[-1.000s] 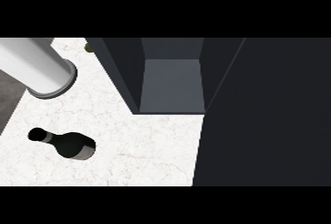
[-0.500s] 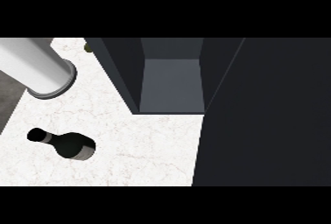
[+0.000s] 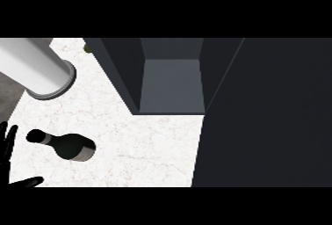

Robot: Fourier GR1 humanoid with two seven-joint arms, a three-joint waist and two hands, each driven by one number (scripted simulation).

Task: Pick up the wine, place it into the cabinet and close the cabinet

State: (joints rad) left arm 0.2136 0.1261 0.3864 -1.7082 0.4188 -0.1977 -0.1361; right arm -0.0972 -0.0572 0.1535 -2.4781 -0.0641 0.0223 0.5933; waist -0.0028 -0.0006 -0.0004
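Left hand [image 3: 6, 144], black, mostly cut off at the left edge, fingers and thumb spread and holding nothing, just beside the dark wine bottle [image 3: 65, 146] on the white marble counter [image 3: 142, 149]; open grey cabinet [image 3: 172, 83] beyond, its right side indistinct in shadow.

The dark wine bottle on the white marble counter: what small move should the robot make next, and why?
Probably shift the black left hand rightward to the dark wine bottle and curl its fingers round the body. The hand is open at the view's left edge, apart from the bottle, which rests on the white marble counter; the dark cabinet stands open.
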